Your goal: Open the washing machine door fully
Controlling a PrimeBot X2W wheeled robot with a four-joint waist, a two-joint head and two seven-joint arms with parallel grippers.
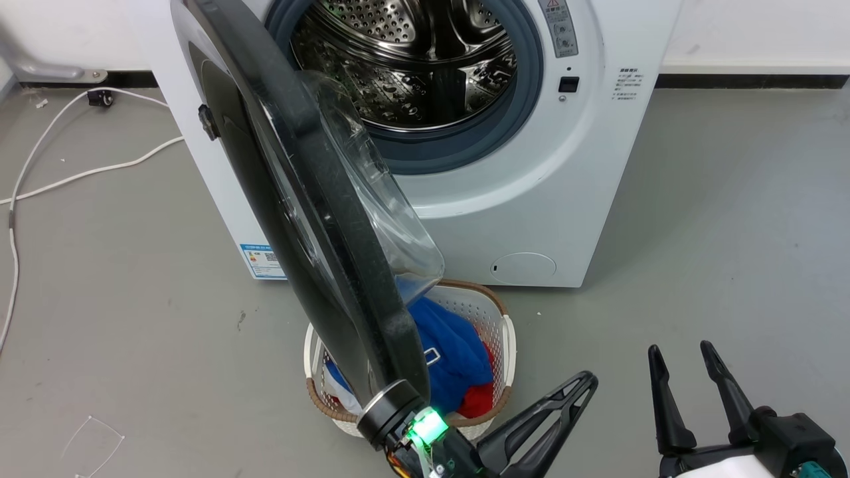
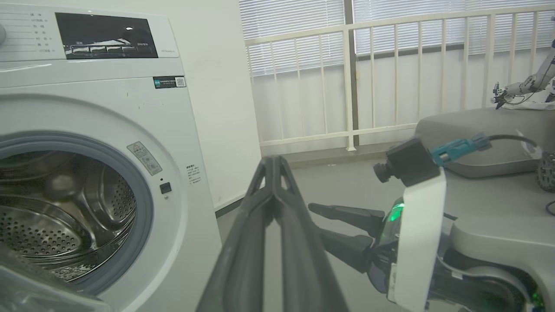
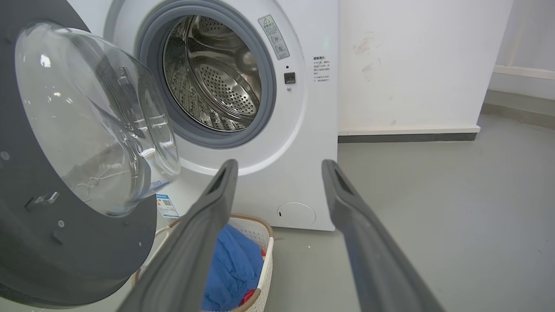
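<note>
The washing machine (image 1: 531,199) is a white box with smooth, slightly shiny panels. In its round opening a grey rubber gasket (image 1: 465,143) frames the drum (image 1: 412,60) of polished steel, which is dotted with small holes. The washing machine door (image 1: 352,265) stands open, turned out from the front on the machine's left side. It is a wide black ring, glossy and a little dusty, and a clear glass bowl (image 3: 86,121) bulges from its inner face toward the drum. Under the door, on the matte grey floor (image 1: 730,232), is a white woven basket (image 1: 508,345) with a brown rim, and inside it lies blue cloth (image 1: 451,352). The left gripper (image 1: 564,405) has its jaws pressed together on nothing. They point to the right, away from the door, while the door's lower edge meets the cuff of that arm in the head view — whether they touch, I cannot tell. The right gripper (image 1: 684,355) has its jaws wide apart and empty, well apart from the door. In its wrist view the door is to the left of the jaws (image 3: 279,167) and the machine's white front lies beyond them.
</note>
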